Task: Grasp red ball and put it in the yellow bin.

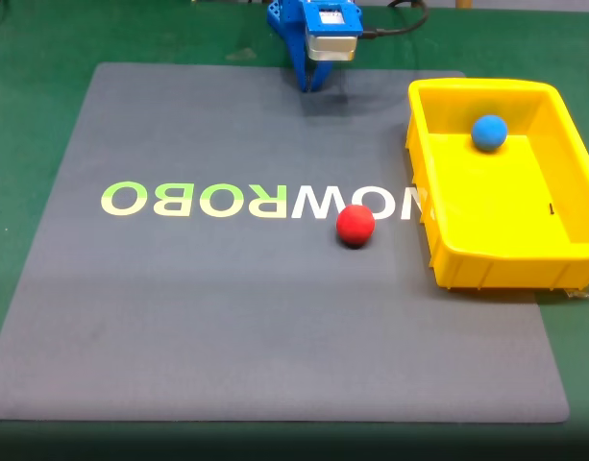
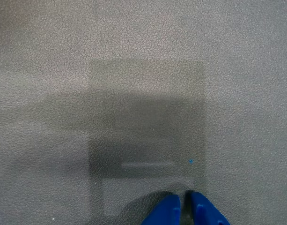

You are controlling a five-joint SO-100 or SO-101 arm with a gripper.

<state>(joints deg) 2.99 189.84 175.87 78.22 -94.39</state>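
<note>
A: What lies on the table, and of what make?

B: A dark grey mat (image 1: 227, 317) with a fine pebbled, leathery grain, rectangular with rounded corners, printed with pale yellow-green and white letters (image 1: 260, 200) that read backwards in the fixed view; under it, a green cloth-like surface (image 1: 35, 86).

A: And the small matte red sphere?

B: The red ball (image 1: 355, 225) rests on the mat, just below those letters and near the left wall of the yellow bin (image 1: 424, 154), apart from it; the bin is a bright plastic rectangular tray with sloped walls and ribs under its rim, sitting at the mat's right edge.

A: Count them for me.

B: Two balls, one red, one blue; one bin; one arm. The blue ball (image 1: 489, 133), smooth and round, sits inside the bin near its far wall.

A: The pincer?

B: In the wrist view the blue plastic gripper (image 2: 184, 206) points at bare mat; its two tips stand nearly together with a thin slit between, holding nothing; in the fixed view the blue arm (image 1: 315, 38) sits at the mat's far edge, well apart from the red ball.
</note>
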